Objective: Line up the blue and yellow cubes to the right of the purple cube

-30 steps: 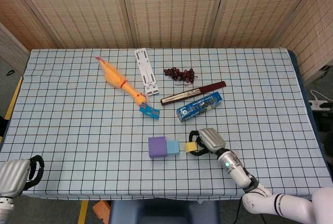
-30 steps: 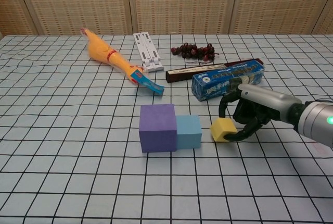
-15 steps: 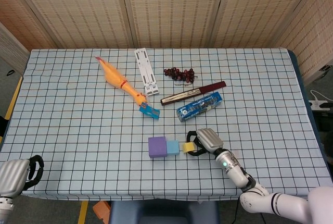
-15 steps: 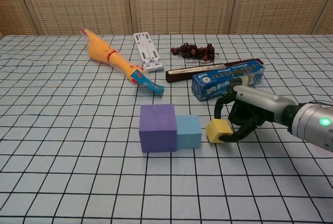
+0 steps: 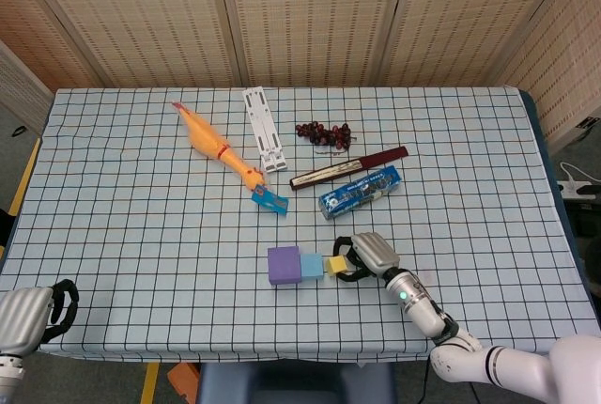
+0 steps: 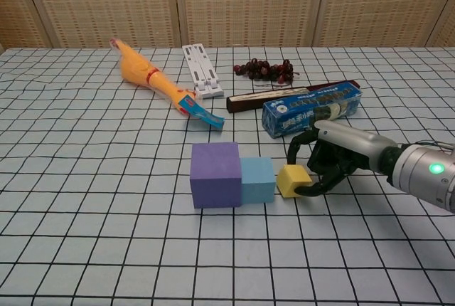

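Observation:
The purple cube (image 6: 215, 174) (image 5: 284, 265) stands on the checked cloth with the light blue cube (image 6: 257, 179) (image 5: 312, 266) touching its right side. The small yellow cube (image 6: 293, 181) (image 5: 336, 264) lies just right of the blue one, turned a little, almost against it. My right hand (image 6: 328, 154) (image 5: 365, 255) grips the yellow cube, dark fingers (image 6: 311, 191) curled around its right and front sides. My left hand (image 5: 33, 315) hangs at the table's near left corner, fingers curled in with nothing in them; the chest view does not show it.
Behind the cubes lie a blue snack packet (image 6: 311, 109), a dark flat bar (image 6: 274, 97), grapes (image 6: 264, 70), a white folding stand (image 6: 200, 70) and a rubber chicken (image 6: 155, 80) with a blue tag (image 6: 203, 115).
My right hand has moved the yellow cube leftward, closing the gap to the blue cube. The left hand has stayed put.

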Robot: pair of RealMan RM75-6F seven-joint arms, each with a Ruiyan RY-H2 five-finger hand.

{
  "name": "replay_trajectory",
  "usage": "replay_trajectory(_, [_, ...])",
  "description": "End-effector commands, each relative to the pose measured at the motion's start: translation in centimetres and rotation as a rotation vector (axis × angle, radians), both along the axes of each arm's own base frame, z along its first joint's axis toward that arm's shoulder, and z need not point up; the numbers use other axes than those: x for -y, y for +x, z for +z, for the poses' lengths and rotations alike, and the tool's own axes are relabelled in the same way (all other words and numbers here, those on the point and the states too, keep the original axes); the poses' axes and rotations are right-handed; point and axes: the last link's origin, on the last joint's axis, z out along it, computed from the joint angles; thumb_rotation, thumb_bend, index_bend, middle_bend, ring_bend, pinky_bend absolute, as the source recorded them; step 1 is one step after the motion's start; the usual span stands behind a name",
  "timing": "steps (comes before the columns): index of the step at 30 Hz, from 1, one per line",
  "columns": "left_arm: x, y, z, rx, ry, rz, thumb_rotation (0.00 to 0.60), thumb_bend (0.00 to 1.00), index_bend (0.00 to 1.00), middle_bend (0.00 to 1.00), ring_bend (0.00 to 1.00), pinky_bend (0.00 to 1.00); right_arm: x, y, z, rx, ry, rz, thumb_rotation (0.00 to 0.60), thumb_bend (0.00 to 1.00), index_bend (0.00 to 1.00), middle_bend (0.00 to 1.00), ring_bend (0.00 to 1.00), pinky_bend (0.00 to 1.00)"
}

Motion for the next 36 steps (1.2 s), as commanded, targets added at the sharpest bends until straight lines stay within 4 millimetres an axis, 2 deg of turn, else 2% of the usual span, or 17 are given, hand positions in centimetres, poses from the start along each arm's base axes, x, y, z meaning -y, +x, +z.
replay_trajectory(1, [0.0,0.0,0.0,0.000,-0.001,0.001,0.600,0.47,0.57,0.79,0.77,0.99,0.0,0.0,0.0,0.000,0.000,0.001,0.600,0.14,0.42,0.94,0.91,1.00])
replay_trajectory(10, [0.0,0.0,-0.1,0.000,-0.007,0.002,0.600,0.47,0.57,0.79,0.77,0.99,0.0,-0.2,0.4,0.001,0.006,0.000,0.600,0.14,0.36,0.94,0.91,1.00])
replay_trajectory(18, [-0.1,-0.1,-0.1,-0.001,-0.007,0.004,0.600,0.47,0.57,0.79,0.77,0.99,-0.3,-0.2,1.4,-0.006,0.000,0.006,0.600,0.14,0.35,0.94,0.91,1.00])
replay_trajectory(21, [0.0,0.0,-0.1,-0.002,-0.006,0.001,0.600,0.47,0.57,0.79,0.77,0.99,-0.6,-0.5,2.5,-0.035,-0.021,0.009,0.600,0.14,0.38,0.94,0.91,1.00])
replay_trajectory(22, [0.0,0.0,-0.1,-0.004,-0.005,-0.002,0.600,0.47,0.57,0.79,0.77,0.99,-0.8,-1.1,3.2,-0.091,-0.021,0.009,0.600,0.16,0.39,0.94,0.91,1.00])
replay_trajectory(25, [0.0,0.1,-0.2,-0.006,-0.008,-0.002,0.600,0.47,0.57,0.79,0.77,0.99,-1.3,-1.0,3.9,-0.141,-0.010,-0.009,0.600,0.31,0.43,0.94,0.91,1.00])
replay_trajectory(31, [0.0,0.1,-0.2,-0.009,-0.008,-0.001,0.600,0.47,0.57,0.79,0.77,0.99,-1.5,-0.7,3.9,-0.174,-0.003,-0.032,0.600,0.53,0.48,0.95,0.91,1.00])
replay_trajectory(36, [-0.1,0.0,-0.2,-0.009,-0.007,-0.002,0.600,0.47,0.57,0.79,0.77,0.99,-1.6,-0.5,3.5,-0.151,0.044,-0.056,0.600,0.61,0.50,0.95,0.91,1.00])
